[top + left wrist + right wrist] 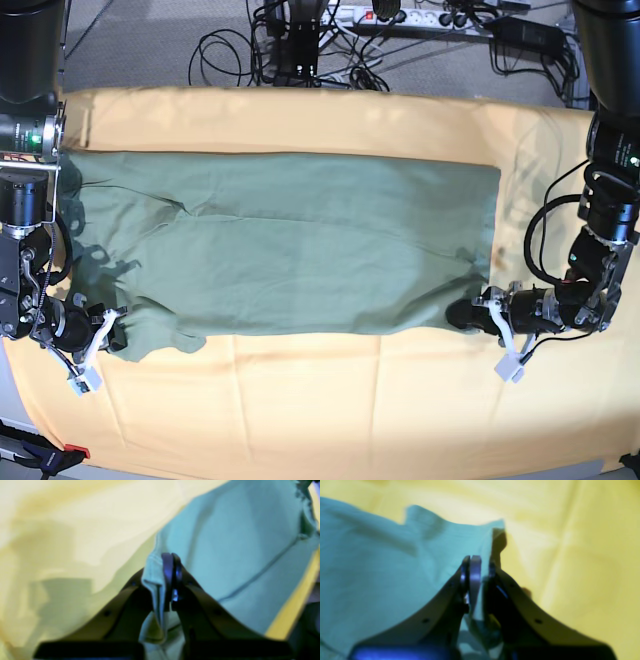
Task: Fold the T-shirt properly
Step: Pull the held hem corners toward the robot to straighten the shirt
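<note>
The sage-green T-shirt (300, 250) lies spread in a wide band across the yellow-orange cloth (300, 410). Its near right corner is pinched by my left gripper (472, 314), on the base view's right. The left wrist view shows this left gripper (172, 562) shut, with a fold of the T-shirt (237, 542) hem caught at its tips. My right gripper (115, 328) holds the near left corner. Seen from the right wrist, the right gripper (477, 565) is closed on the T-shirt (382, 567) edge, which runs up between the fingers.
The yellow cloth (75, 517) covers the whole table and shows wrinkles (582, 555). Beyond the table's far edge, cables and a power strip (400, 18) lie on the grey floor. Both arm bases stand at the far corners.
</note>
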Robot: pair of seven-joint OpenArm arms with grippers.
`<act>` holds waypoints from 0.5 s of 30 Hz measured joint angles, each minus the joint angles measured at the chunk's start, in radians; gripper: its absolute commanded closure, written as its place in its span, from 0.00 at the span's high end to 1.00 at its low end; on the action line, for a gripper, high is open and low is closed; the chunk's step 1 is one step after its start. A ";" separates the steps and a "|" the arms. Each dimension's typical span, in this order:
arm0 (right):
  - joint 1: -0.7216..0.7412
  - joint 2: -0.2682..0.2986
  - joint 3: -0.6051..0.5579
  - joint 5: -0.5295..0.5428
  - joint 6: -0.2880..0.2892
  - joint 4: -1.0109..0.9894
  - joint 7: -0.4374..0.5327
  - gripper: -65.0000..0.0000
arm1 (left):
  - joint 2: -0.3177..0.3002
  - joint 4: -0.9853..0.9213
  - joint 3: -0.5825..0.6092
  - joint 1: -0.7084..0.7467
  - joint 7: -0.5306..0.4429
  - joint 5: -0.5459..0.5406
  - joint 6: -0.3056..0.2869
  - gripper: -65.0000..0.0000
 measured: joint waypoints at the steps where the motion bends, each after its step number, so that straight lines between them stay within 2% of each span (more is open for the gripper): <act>1: 0.000 -0.002 0.000 0.019 0.000 0.000 -0.025 0.00 | 0.000 0.000 0.000 0.000 0.033 -0.040 0.000 0.00; 4: -0.003 0.001 0.000 0.063 -0.001 0.000 -0.097 0.00 | -0.001 0.002 0.000 -0.002 0.124 -0.115 0.000 0.00; 10: -0.001 0.016 0.000 0.122 -0.001 0.000 -0.180 0.00 | 0.000 0.003 -0.002 -0.002 0.307 -0.169 0.000 0.00; 15: -0.005 0.063 0.000 0.145 -0.001 0.000 -0.195 0.00 | 0.000 0.003 -0.002 -0.002 0.349 -0.170 0.000 0.00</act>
